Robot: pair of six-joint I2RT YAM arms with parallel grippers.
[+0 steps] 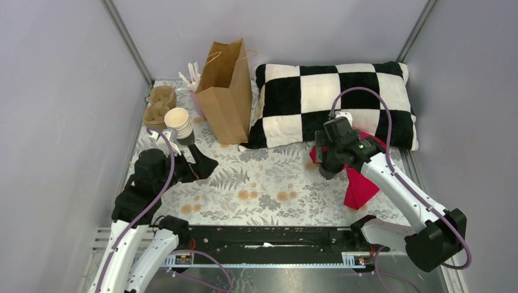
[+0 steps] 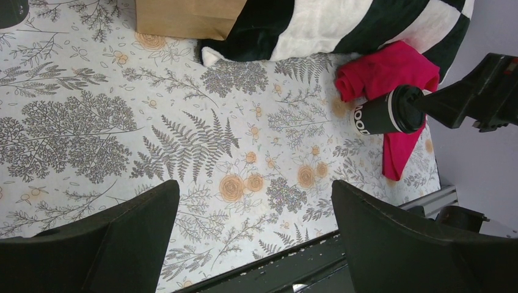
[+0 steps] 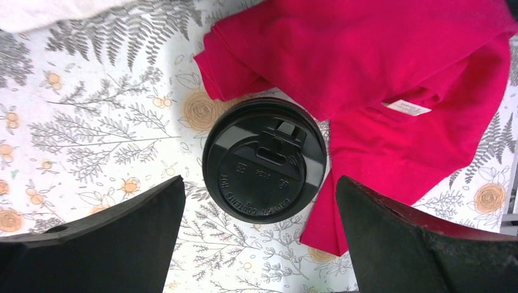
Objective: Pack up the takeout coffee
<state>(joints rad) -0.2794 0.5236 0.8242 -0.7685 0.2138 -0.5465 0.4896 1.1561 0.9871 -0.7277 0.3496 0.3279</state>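
The takeout coffee [image 3: 264,160], a black cup with a round black sip lid, stands upright on the floral tablecloth against a red cloth [image 3: 391,67]. In the left wrist view the takeout coffee [image 2: 386,112] shows white lettering on its side. My right gripper [image 3: 259,183] hovers open just above the cup, one finger on each side, touching nothing. From the top view the right gripper [image 1: 327,170] hides part of the cup. My left gripper [image 2: 254,186] is open and empty over the tablecloth at the left [image 1: 203,166].
A brown paper bag [image 1: 225,91] stands open at the back, a checkered pillow [image 1: 333,101] to its right. A stack of lidless cups [image 1: 179,124] and a cardboard carrier [image 1: 159,105] sit back left. The red cloth [image 1: 360,183] lies beside the right arm.
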